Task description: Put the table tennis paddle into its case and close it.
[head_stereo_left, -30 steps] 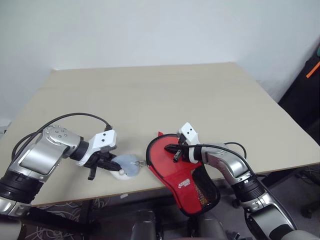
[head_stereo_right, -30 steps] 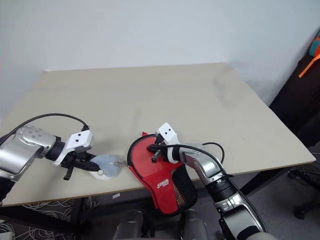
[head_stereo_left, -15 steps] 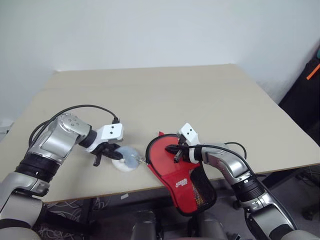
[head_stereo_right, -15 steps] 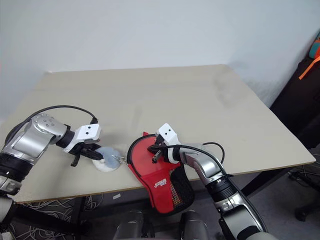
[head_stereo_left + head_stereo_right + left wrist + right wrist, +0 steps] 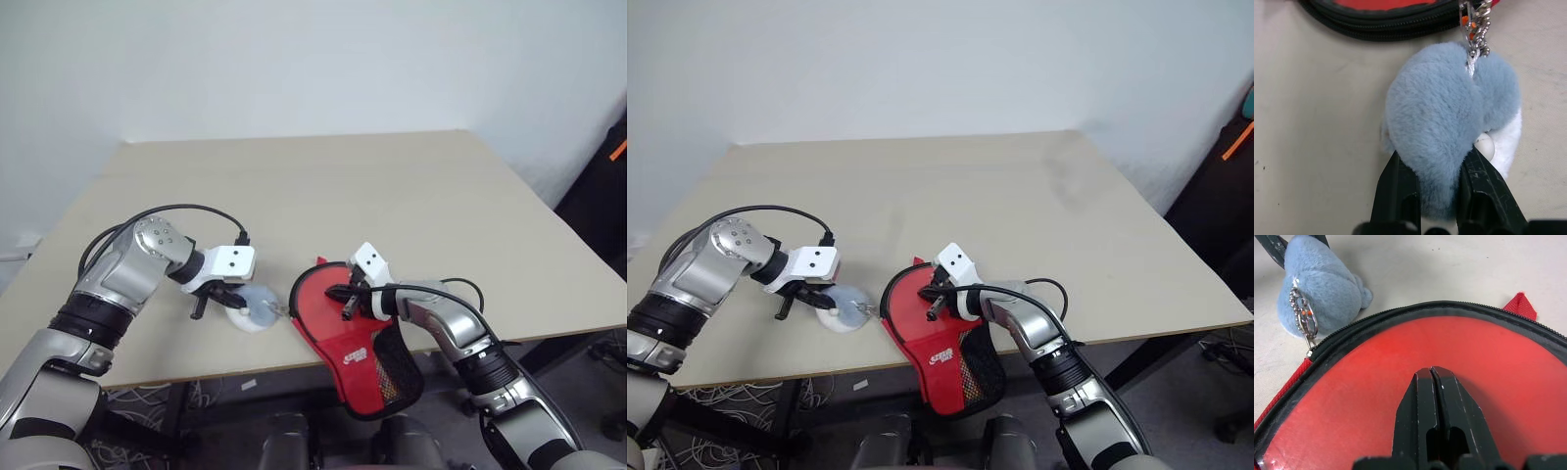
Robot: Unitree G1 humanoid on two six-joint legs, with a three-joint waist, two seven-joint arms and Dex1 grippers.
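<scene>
The red case [image 5: 338,328] with a black zipper edge lies at the table's front edge, its mesh-pocket end [image 5: 397,367] hanging over it. My right gripper [image 5: 345,300] is shut, its tips pressed on the case's red face [image 5: 1488,362]. A blue-grey plush charm [image 5: 257,311] hangs by a short chain [image 5: 1475,29] from the zipper at the case's left rim. My left gripper [image 5: 1435,154] is shut on the plush charm [image 5: 1444,117], just left of the case. The table tennis paddle is hidden.
The beige table [image 5: 392,196] stretches far and to both sides of the case. Its front edge runs just under the case. Dark gear [image 5: 602,186] stands on the floor beyond the table's right side.
The camera has shifted. My left arm has swung in toward the case and its wrist has rolled, still gripping the plush charm. The right gripper and the case have stayed put.
</scene>
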